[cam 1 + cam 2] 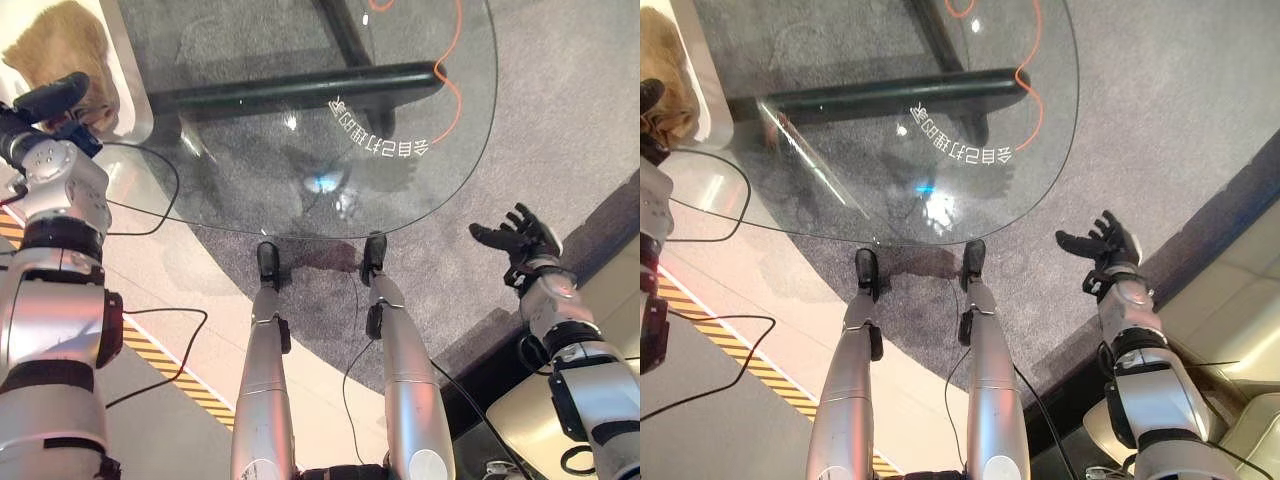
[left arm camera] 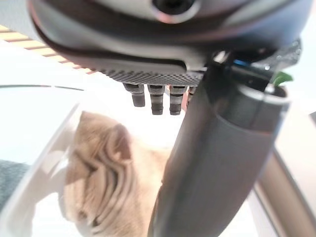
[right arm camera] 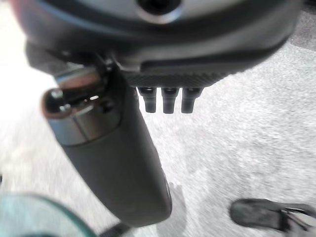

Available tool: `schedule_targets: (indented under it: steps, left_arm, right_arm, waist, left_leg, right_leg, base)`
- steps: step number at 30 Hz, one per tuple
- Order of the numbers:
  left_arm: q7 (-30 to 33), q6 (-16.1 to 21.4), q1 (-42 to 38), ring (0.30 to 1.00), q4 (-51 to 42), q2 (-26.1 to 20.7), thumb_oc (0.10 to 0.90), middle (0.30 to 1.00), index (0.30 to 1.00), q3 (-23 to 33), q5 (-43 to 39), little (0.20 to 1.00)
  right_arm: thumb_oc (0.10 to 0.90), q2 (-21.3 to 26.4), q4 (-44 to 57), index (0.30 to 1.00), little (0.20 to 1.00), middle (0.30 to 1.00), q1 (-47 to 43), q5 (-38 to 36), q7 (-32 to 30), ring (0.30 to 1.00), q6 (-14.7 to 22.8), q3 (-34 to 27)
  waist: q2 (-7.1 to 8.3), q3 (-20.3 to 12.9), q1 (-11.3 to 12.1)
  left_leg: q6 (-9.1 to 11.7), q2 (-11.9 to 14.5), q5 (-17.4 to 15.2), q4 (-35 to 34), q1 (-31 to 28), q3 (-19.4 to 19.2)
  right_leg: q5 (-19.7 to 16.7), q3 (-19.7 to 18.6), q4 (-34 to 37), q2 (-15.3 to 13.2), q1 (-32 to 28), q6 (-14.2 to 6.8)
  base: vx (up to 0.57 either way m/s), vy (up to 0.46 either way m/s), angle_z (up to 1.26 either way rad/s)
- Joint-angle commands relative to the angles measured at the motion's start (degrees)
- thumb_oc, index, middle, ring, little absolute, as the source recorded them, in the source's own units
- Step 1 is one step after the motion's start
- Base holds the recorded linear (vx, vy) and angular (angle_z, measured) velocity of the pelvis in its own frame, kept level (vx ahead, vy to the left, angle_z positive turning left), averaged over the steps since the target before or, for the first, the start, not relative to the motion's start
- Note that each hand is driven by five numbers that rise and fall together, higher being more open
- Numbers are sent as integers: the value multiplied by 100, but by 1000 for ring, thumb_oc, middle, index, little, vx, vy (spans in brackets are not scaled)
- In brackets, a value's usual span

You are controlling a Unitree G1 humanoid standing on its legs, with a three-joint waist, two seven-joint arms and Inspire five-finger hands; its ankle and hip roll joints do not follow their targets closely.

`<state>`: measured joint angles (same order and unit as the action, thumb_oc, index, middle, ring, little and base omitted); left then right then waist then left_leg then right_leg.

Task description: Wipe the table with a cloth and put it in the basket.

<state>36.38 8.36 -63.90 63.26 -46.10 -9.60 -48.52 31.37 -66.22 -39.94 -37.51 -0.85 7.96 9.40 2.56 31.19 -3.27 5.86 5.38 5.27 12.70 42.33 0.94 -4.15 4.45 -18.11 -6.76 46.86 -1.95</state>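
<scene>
Likely the closing step, judging by the cloth [image 1: 62, 45] lying bunched inside the basket [image 1: 135, 100] at the far left, on the counter [image 1: 420, 180]. Left hand [image 1: 55, 98] poised just above the cloth, fingers straight and thumb out, gripping nothing. Right hand [image 1: 515, 238] open too, fingers spread, well off to the right over the carpet and away from the counter. To finish cleanly: lift the left hand straight up, keeping the fingers uncurled so as not to snag a fold and drag the cloth over the rim; check that no corner hangs outside before pulling away; leave the right hand idle where it is. Cloth tan, soft and thick-looking, perhaps terry, crumpled into deep rounded folds, likely to catch easily on fingertips. Basket white, smooth and glossy, with a rounded rim and shallow sloping walls, probably hard plastic. Counter of clear glass with a curved edge, reflective, showing a dark bar and grey carpet beneath.
</scene>
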Motion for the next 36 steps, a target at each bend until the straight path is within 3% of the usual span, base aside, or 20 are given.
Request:
schedule_targets:
  steps: [1, 5, 9, 12, 19, 27, 32, 36]
  left_arm:
    - [-134, 408, 536, 900, 32, -565, 800, 900, 900, 643, 243, 900]
    - [-887, 518, 1867, 900, 18, -216, 800, 900, 900, 1314, 347, 900]
    - [-1318, 514, 2765, 900, -89, 86, 800, 900, 900, 1536, 787, 900]
    - [-1629, 502, 3665, 900, -153, 495, 800, 900, 900, 1665, 1189, 900]
    - [-2308, 397, 4768, 900, -100, 1128, 800, 900, 900, 1690, 1747, 900]
    - [-2917, 406, 5531, 900, 300, 1852, 800, 900, 900, 1555, 2547, 900]
    - [-3734, 116, 5832, 900, 817, 2374, 800, 900, 900, 1382, 2810, 900]
    - [-4227, -17, 5905, 900, 1175, 2525, 800, 900, 900, 1182, 3052, 900]
  right_arm:
    - [800, 156, 58, 900, 900, 900, 682, 427, -41, 900, 280, -15]
    - [800, -93, 41, 900, 900, 900, 1031, 893, -117, 900, 171, -79]
    - [800, -148, 73, 900, 900, 900, 1439, 1092, -70, 900, 77, -178]
    - [800, -273, -42, 900, 900, 900, 1989, 1362, 29, 900, 124, -407]
    - [800, -607, -402, 900, 900, 900, 2680, 2012, 61, 900, 98, -683]
    - [800, -987, -587, 900, 900, 900, 3199, 2589, 51, 900, -169, -798]
    - [800, -1167, -882, 900, 900, 900, 3362, 2942, 79, 900, -359, -878]
    - [800, -1252, -1021, 900, 900, 900, 3372, 3026, 82, 900, -472, -868]
  waist:
    - [-139, -139, 124]
    - [-195, -189, 273]
    - [-246, -470, 352]
    - [-321, -857, 439]
    - [-373, -1607, 498]
    - [-336, -2234, 543]
    - [-325, -2688, 582]
    - [-306, -2808, 561]
  left_leg:
    - [-295, -211, -229, 179, -343, -266]
    - [-293, -310, -221, -121, -1095, -270]
    - [-307, -369, -203, -387, -1552, -273]
    - [-326, -425, -203, -668, -2061, -262]
    - [-350, -447, -209, -1259, -2955, -238]
    - [-375, -427, -237, -1582, -3673, -210]
    - [-391, -428, -307, -1749, -4133, -164]
    - [-410, -415, -361, -1767, -4308, -181]
  right_leg:
    - [411, 102, 69, 58, -801, -82]
    - [425, 220, 341, -39, -1584, -110]
    - [434, 312, 567, -104, -2061, -115]
    - [460, 378, 776, -163, -2571, -156]
    - [382, 456, 1351, -144, -3516, -219]
    - [362, 568, 1629, -108, -4231, -241]
    - [360, 614, 1810, -88, -4694, -256]
    - [371, 603, 1837, -87, -4849, -263]
  base:
    - [-30, -32, -4]
    - [4, -11, -4]
    - [65, 17, 3]
    - [112, 60, 7]
    - [128, 38, 12]
    - [135, 7, 4]
    - [108, 22, 1]
    - [42, 19, 1]
